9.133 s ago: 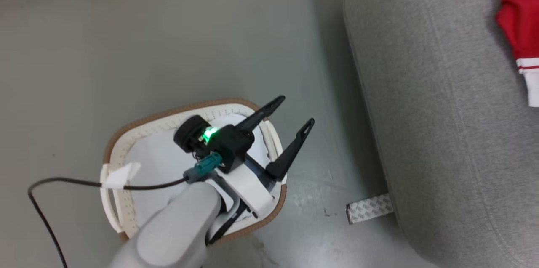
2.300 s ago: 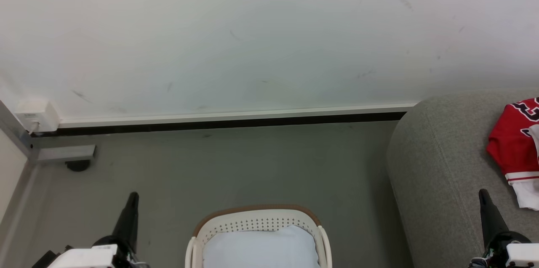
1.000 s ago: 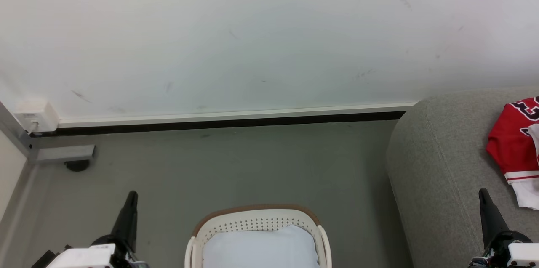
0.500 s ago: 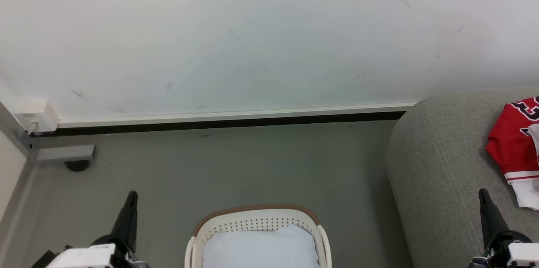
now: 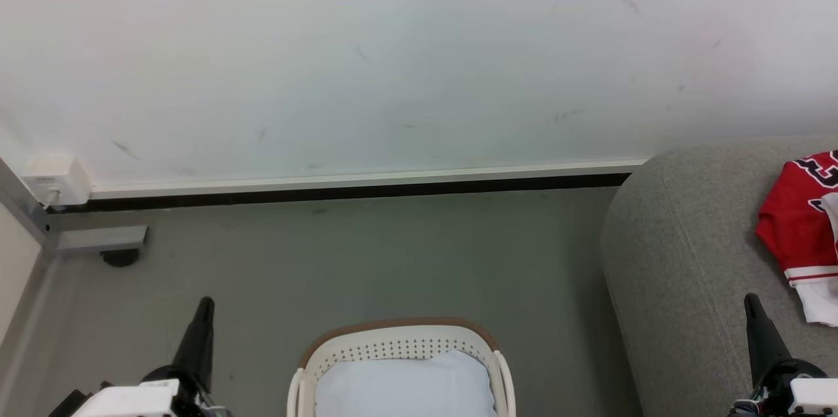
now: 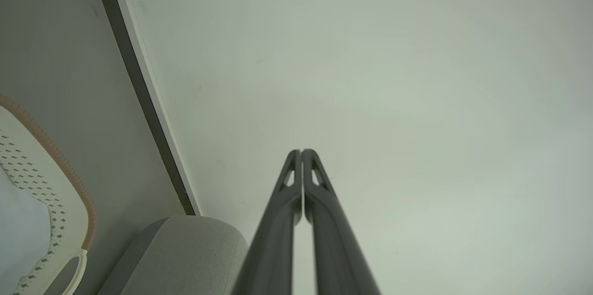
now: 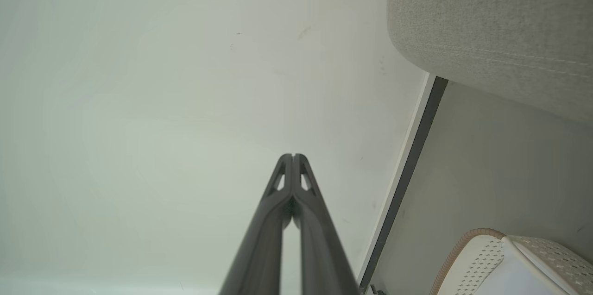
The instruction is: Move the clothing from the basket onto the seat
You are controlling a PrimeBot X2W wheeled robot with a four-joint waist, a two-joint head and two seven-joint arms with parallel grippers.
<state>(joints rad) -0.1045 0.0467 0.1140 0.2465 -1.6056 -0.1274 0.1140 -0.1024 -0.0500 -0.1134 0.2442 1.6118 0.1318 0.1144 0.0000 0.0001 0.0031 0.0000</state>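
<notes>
Looks like last step's done: clothing lies on seat, basket shows just pale liner. L claw & R claw pressed together, empty. Next you'd check basket, else stop

Far side: pale wall, faintly scuffed, ending in white skirting above a dark strip. Grey-green floor below, evenly lit. Far left: small white box beside a metal rail.
</notes>
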